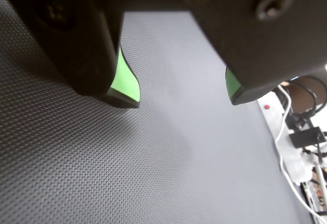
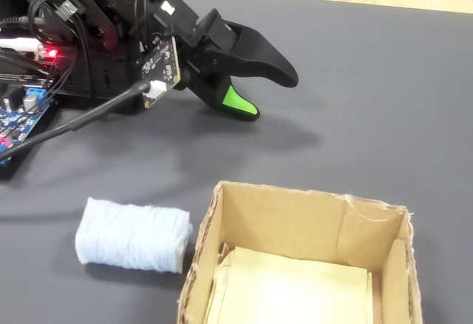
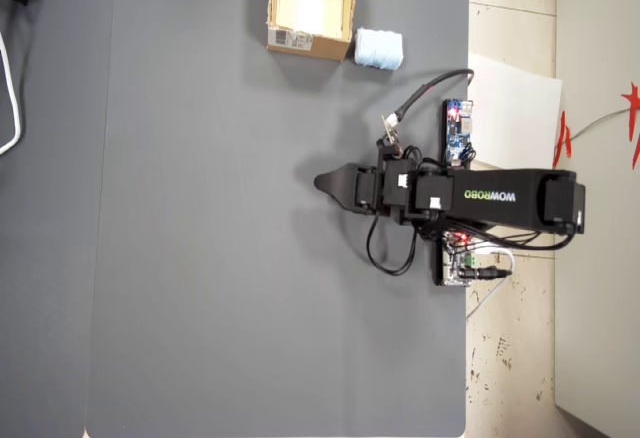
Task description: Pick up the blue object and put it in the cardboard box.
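In the fixed view, the blue object lies on the counter just left of the cardboard box, touching or nearly so, and is not yet grasped. The pincer hangs well apart, its jaws parted on nothing. Judged so, pickup and placing both remain.

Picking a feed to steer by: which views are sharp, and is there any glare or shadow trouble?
Wrist view: the claw is close and soft-edged, the mat sharp nearby and blurring farther off. Fixed view: sharp, with a soft shadow under the claw; roll and box clear. Overhead view: even light, no glare, but roll and box are small.
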Robot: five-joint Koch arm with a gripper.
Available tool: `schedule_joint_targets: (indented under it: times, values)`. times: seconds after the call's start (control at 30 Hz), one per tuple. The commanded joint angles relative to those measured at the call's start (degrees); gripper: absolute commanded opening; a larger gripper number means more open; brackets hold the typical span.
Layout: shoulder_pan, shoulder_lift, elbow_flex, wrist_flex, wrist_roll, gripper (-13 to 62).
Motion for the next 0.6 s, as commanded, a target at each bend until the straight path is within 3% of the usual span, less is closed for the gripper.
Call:
schedule_joint_targets:
  times: [0.0,0.57]
  values:
    - [0.6,4.7,2.3,6.1,1.4,34.1]
    - [0.8,4.8,2.3,6.2,1.3,34.2]
